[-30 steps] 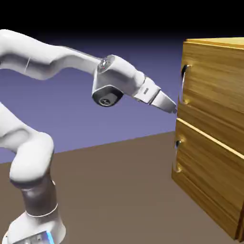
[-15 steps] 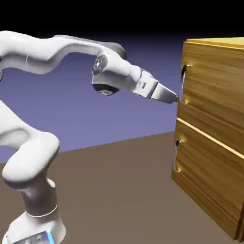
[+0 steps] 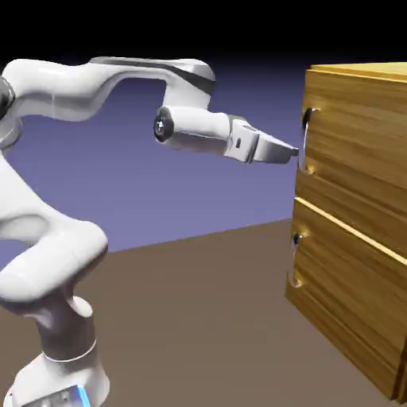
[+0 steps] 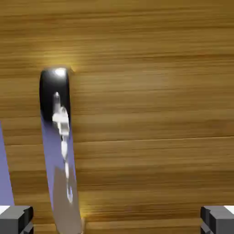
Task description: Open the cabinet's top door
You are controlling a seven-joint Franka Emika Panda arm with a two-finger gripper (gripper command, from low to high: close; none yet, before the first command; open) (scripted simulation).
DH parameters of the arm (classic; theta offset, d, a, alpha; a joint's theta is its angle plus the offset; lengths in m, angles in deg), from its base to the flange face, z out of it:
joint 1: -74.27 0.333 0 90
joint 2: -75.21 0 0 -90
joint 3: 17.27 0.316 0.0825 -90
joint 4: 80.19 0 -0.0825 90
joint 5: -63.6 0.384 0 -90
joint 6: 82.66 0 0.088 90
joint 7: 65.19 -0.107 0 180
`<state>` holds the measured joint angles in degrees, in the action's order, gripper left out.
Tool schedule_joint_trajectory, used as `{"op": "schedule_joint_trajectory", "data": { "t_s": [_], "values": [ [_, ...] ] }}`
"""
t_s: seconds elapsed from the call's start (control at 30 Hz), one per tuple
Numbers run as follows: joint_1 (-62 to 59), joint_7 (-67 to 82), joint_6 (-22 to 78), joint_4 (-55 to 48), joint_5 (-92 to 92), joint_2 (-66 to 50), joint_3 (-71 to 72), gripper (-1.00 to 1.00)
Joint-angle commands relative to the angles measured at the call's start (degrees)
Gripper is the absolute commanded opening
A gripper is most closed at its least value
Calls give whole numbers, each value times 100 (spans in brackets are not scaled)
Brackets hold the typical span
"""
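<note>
The exterior view's right edge crops the cabinet (image 3: 358, 159).

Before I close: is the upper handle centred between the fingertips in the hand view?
No, the handle runs nearer the left fingertip.

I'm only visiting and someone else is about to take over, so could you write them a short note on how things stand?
Claw: open, nothing in its grip, its tips at the top door's handle. In the hand view that handle shows between the two tips, nearer the left one.
Top door: shut, in the upper half of the wooden cabinet.
Lower door: also shut, not part of this job.
Done: claw brought up to the right handle.
Left: grip the handle, then pull the top door open.
</note>
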<state>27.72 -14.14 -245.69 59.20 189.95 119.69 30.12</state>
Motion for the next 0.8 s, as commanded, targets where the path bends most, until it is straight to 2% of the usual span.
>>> {"op": "schedule_joint_trajectory", "data": {
  "t_s": [0.0,0.47,0.53,0.73,0.77],
  "values": [
    [-93,185,22,-43,250,23,94,0],
    [-1398,2767,325,-639,3738,350,1402,0],
    [-1434,2839,333,-656,3836,359,1439,0],
    [-2554,2958,371,-1496,3965,-9,2251,0],
    [-2554,2958,371,-1496,3965,-9,2251,-100]
  ]
}}
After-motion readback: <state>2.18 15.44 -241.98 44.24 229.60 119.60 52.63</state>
